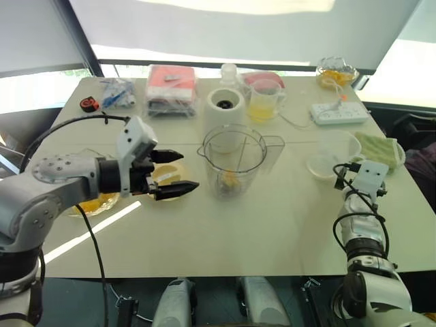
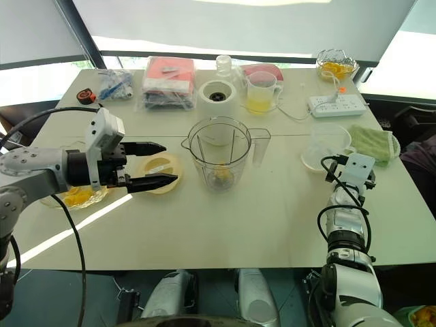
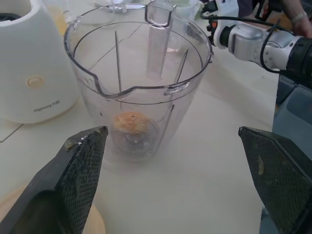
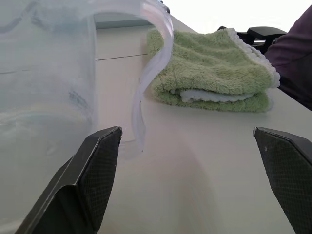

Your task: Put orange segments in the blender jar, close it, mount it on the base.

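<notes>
**Jar upright mid-table, both grippers spread and empty**

Jar first: the blender jar [image 1: 233, 160] stands upright near the middle of the white table [image 1: 225, 231], lidless, its handle turned toward the robot's right and its spout toward the left arm. At its bottom, on the blade hub, lies an orange segment [image 3: 131, 122]. Just behind the jar, toward the window, sits the base [image 1: 225, 106], a squat white cylinder with its dark socket facing up; jar and base are apart, the jar not mounted.

The left gripper [image 1: 176, 172] hovers above the table to the jar's left, pointing at it. Its two black fingers stand wide apart with nothing between them, and in the left wrist view the jar lies ahead of the gap, beyond the fingertips [image 3: 83, 161] and untouched. Below this gripper a yellow round lid [image 2: 159, 167] lies flat on the table, and farther left a clear dish [image 2: 75, 196] holds more orange pieces.

The right gripper [image 4: 187, 146] sits low at the table's right side, well apart from the jar. Its fingers are also spread wide and grip nothing; a low clear plastic cup [image 1: 332, 153] stands close beside one finger, and a folded green cloth [image 4: 214, 73] lies beyond.
</notes>
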Motion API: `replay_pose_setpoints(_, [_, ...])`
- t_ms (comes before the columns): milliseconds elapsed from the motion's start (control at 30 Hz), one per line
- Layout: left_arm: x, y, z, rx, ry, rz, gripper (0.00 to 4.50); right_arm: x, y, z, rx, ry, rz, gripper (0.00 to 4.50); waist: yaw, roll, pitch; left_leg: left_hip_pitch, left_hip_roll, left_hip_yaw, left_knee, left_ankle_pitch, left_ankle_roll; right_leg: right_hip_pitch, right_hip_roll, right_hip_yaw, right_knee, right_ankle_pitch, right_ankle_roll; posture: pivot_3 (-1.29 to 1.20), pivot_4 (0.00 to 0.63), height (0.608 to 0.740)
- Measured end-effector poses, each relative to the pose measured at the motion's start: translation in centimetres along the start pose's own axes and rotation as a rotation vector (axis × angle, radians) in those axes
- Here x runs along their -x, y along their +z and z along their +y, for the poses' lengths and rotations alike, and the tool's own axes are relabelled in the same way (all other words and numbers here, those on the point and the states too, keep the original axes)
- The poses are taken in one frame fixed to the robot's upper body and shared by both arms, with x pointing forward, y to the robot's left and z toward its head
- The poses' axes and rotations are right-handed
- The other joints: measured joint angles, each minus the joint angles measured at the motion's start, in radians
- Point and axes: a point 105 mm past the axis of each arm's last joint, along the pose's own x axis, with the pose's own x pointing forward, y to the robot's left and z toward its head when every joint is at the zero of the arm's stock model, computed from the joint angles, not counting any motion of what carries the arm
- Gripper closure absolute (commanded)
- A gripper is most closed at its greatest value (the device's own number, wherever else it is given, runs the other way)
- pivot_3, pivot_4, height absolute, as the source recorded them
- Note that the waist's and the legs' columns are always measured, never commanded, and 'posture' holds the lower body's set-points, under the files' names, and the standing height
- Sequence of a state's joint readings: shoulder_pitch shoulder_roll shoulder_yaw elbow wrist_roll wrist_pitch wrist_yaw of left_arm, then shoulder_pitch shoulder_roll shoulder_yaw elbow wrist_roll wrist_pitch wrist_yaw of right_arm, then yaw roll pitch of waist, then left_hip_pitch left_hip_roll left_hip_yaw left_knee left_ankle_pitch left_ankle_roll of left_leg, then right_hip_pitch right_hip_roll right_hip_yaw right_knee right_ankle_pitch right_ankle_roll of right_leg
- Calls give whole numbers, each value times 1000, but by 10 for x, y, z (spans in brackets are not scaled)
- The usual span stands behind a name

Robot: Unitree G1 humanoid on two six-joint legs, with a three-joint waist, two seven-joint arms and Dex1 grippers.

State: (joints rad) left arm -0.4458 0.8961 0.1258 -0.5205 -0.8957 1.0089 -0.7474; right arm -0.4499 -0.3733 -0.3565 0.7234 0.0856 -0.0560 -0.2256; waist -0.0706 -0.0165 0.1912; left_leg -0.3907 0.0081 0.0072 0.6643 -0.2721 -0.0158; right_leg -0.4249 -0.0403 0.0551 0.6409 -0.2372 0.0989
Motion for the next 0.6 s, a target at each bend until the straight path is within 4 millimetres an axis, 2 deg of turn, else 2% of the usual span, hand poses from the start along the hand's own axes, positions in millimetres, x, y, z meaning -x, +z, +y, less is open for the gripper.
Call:
replay_pose_setpoints(233, [-8,-3,2,-12,-36,12,0,20,5,-5,39,22,-27,58,2,0,0,0,0,0,0,0,0,0,0,0,0,0,0,0,150,740])
replay_pose_setpoints(367, [0,-8,16,-43,8,56,0,58,16,-21,76,75,-62,58,12,1,0,-1,0,-3,-2,0,0,-1,0,-2,0,-1,1,0,150,740])
replay_pose_setpoints(467, [16,-24,38,-116,102,186,0,92,34,-35,-45,196,-46,58,14,2,0,-1,3,-2,-2,0,0,-1,0,-2,0,-2,-1,0,150,740])
replay_pose_setpoints(600, [13,-44,49,-147,84,260,0,118,70,-55,-135,385,-66,58,26,0,0,0,3,1,1,0,0,1,-1,-1,-2,-3,-4,0,150,740])
